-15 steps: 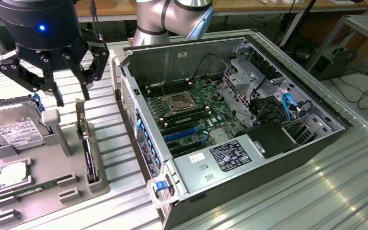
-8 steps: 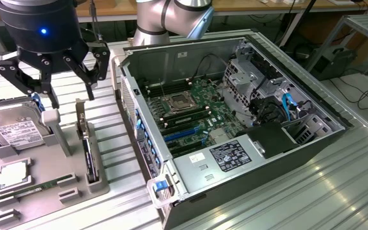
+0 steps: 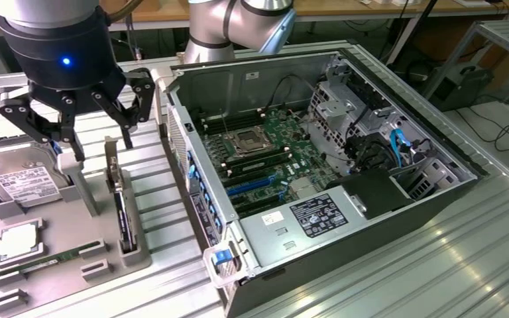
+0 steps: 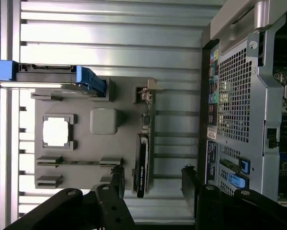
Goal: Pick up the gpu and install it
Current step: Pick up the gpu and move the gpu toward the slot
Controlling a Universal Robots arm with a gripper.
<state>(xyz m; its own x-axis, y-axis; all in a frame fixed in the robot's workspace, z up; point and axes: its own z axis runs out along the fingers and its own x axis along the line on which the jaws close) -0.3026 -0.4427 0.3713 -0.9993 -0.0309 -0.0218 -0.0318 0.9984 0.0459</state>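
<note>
The gpu [image 3: 118, 199] stands on edge in a slot of the grey holder tray [image 3: 77, 218], its silver bracket end towards the back. My gripper [image 3: 104, 151] hangs open just above that bracket end, one finger on each side and touching nothing. In the wrist view the gpu [image 4: 143, 153] is a thin dark card with its bracket at the far end. The gripper [image 4: 153, 175] fingers straddle the card's near end with room on both sides. The open computer case [image 3: 325, 165] lies at the exterior view's right, with blue card slots [image 3: 254, 182] on its motherboard.
The tray also holds a silver hard drive [image 3: 20, 179], a square processor [image 3: 20, 242] and a green memory stick [image 3: 51, 258]. The case's rear wall [image 4: 239, 96] stands close beside the tray. Everything rests on a ribbed metal table [image 3: 431, 265].
</note>
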